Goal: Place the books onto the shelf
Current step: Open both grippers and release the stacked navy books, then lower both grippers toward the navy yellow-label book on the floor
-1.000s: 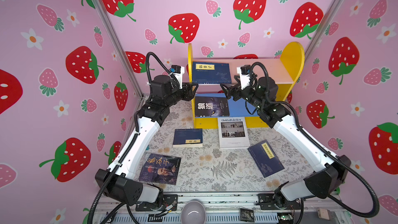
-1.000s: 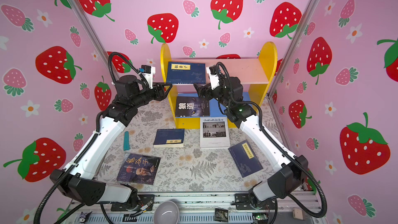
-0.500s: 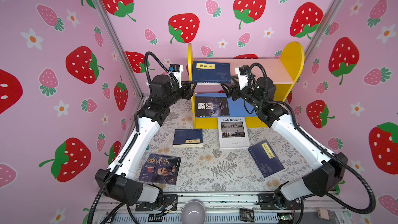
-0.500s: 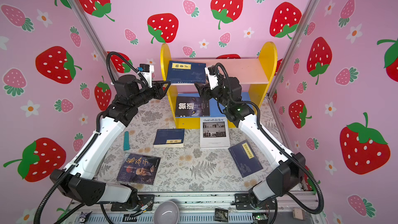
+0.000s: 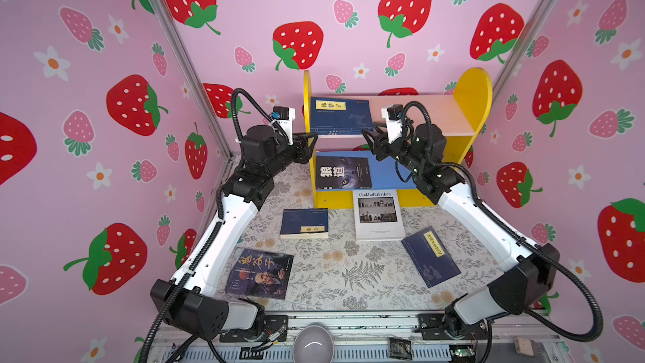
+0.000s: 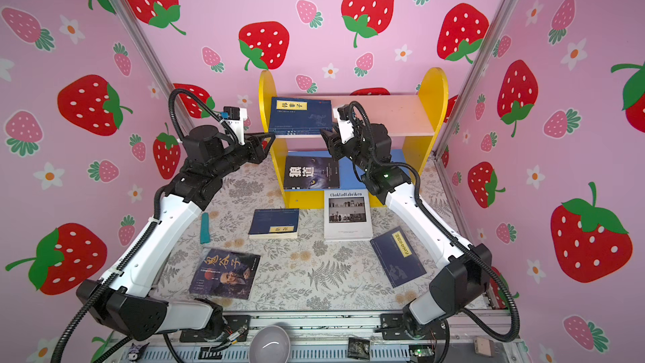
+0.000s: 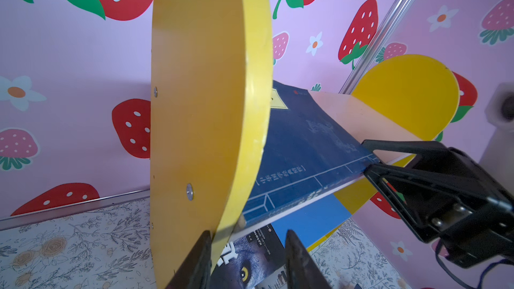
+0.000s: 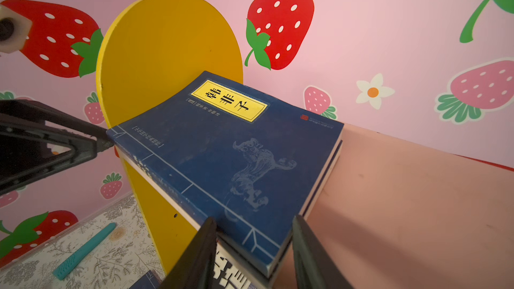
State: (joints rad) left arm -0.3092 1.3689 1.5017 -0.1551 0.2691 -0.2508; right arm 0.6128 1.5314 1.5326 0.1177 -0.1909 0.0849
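Narrowed since a second ago, the right gripper (image 8: 253, 218) brackets the near right corner of the navy book (image 8: 228, 157) on the shelf's (image 5: 471, 99) pink upper board (image 8: 403, 204); whether it grips cannot be told. Left gripper (image 7: 248, 231), half-open, straddles the left yellow panel (image 7: 200, 107).

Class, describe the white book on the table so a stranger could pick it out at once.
Find the yellow-sided shelf at the back. On the floral tabletop in front of its base lies the white book. It alone has a white cover, titled "Chokladfabriken" above a black-and-white photo; the thick navy book and slanted navy book flanking it are dark with yellow labels.
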